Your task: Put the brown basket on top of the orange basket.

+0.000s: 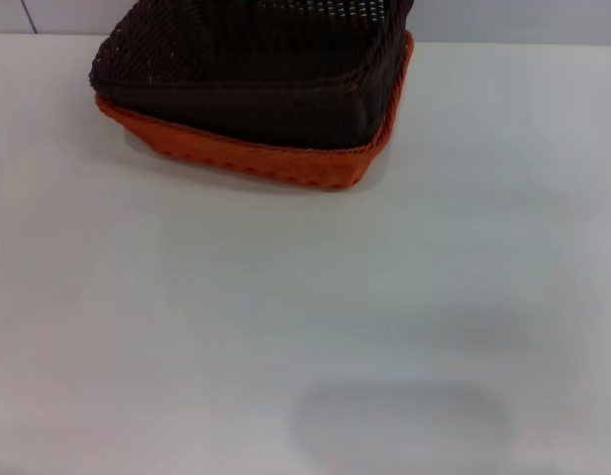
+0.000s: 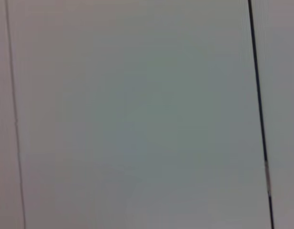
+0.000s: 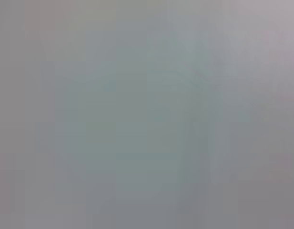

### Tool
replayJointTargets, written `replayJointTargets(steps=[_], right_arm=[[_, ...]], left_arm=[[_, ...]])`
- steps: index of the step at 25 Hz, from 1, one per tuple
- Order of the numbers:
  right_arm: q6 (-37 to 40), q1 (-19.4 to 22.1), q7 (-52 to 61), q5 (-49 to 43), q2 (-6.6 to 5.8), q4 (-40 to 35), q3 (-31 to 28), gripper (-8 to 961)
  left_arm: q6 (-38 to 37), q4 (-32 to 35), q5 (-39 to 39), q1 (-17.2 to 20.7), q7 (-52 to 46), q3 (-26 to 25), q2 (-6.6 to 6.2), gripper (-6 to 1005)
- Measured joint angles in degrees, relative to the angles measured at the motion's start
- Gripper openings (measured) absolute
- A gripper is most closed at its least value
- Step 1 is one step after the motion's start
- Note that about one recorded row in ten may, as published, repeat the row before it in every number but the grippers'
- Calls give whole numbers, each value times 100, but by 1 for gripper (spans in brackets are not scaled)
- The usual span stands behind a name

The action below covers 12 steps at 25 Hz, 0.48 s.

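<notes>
The brown basket (image 1: 255,84) is sitting nested on top of the orange basket (image 1: 285,163), slightly skewed, with the orange rim showing along the near and right edges. Both are resting at the far side of a white bench (image 1: 305,327). Neither gripper is showing in any view, so the state of their fingers cannot be told. Both wrist views are showing only a blank pale surface.

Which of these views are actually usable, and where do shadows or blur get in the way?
Head view: soft but readable, the brown basket nested in the orange basket, cut off at the top edge; faint shadow patches on the table. Left wrist view: only a pale surface with thin lines. Right wrist view: featureless grey blur.
</notes>
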<state>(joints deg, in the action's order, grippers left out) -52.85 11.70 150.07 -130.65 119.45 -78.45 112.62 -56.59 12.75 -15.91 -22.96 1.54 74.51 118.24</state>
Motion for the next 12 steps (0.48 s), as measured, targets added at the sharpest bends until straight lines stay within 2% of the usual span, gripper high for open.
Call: replayJointTargets(steps=[1, 3, 6, 9, 12], right_arm=[[-808, -25, 377, 395, 3, 557, 138, 817], [-2298, -343, 1128, 1408, 7, 1942, 459, 817], [-3783, -872, 1846, 3224, 7, 3543, 1086, 817], [-4213, -1114, 1935, 4514, -7, 4202, 1390, 817], [-4081, -1135, 1936, 4906, 5, 4348, 1557, 817]], left_arm=[[-66, 0, -2, 24, -41, -8, 0, 832], [-145, 0, -1, 65, -110, -21, 1, 832], [-196, 0, -2, 126, -149, -98, 3, 832], [-221, 0, -3, 201, -234, -200, 5, 832], [-298, 0, -1, 275, -390, -232, 6, 832]])
